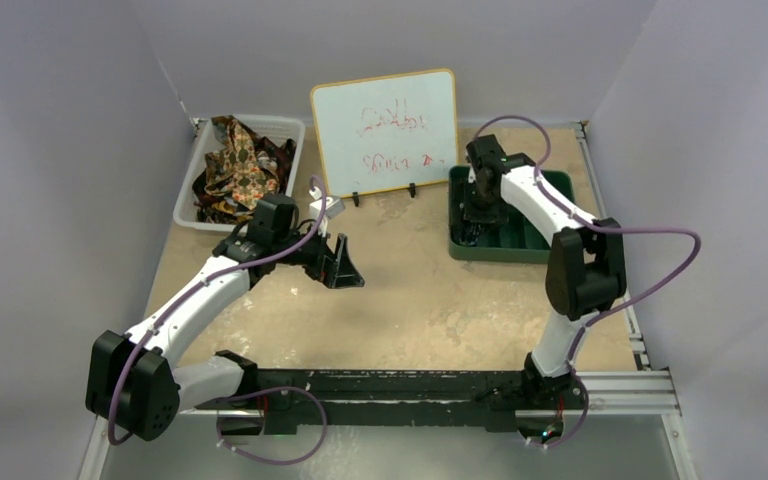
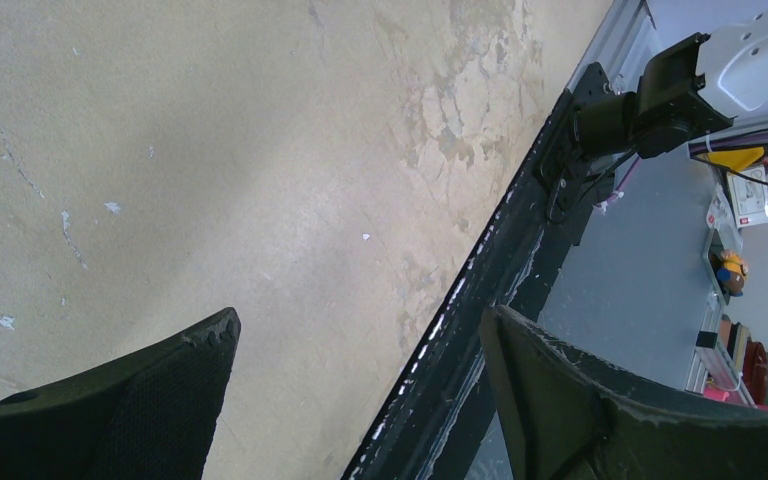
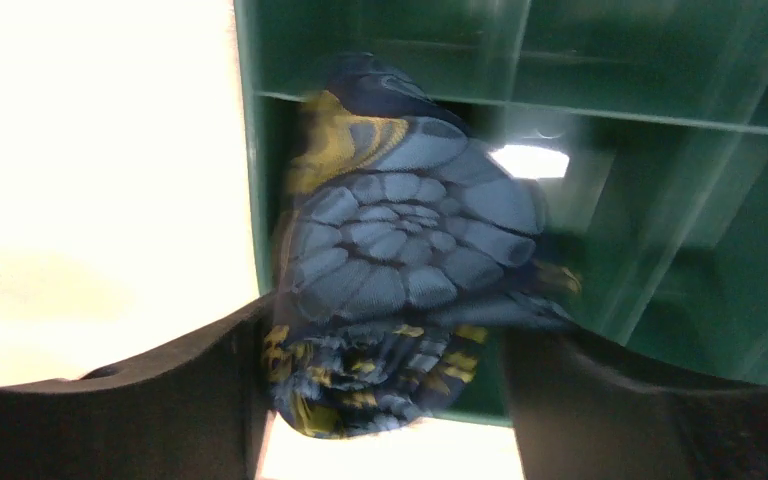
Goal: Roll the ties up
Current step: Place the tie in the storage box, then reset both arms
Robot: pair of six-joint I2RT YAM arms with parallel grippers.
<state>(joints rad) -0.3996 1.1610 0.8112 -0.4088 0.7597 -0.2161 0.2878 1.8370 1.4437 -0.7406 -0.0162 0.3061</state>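
I have the right gripper (image 3: 385,335) down inside the green tray (image 3: 660,60) at the far right of the table (image 1: 430,300), with the rolled navy tie (image 3: 400,250) sitting between its fingers. The roll fills the gap from one finger to the other and rests against the tray's left wall. The wrist view is blurred, so I cannot tell whether the fingers are pressing on the roll or only standing beside it. I also can't make out which way the roll's axis runs.

The left gripper (image 2: 355,340) is spread wide with nothing in it, over bare table. It is aimed toward the middle of the table, away from the bin.

The unrolled ties (image 1: 240,160) lie heaped in the white bin (image 1: 188,195) at the far left corner. That puts them just behind and to the left of my left gripper and well apart from the right one.

I judge this roll to be as good as placed. The next tie is the left arm's to fetch, and it has to swing its fingers round toward the bin first. Nothing in that tangle shows a clear long axis to line up on
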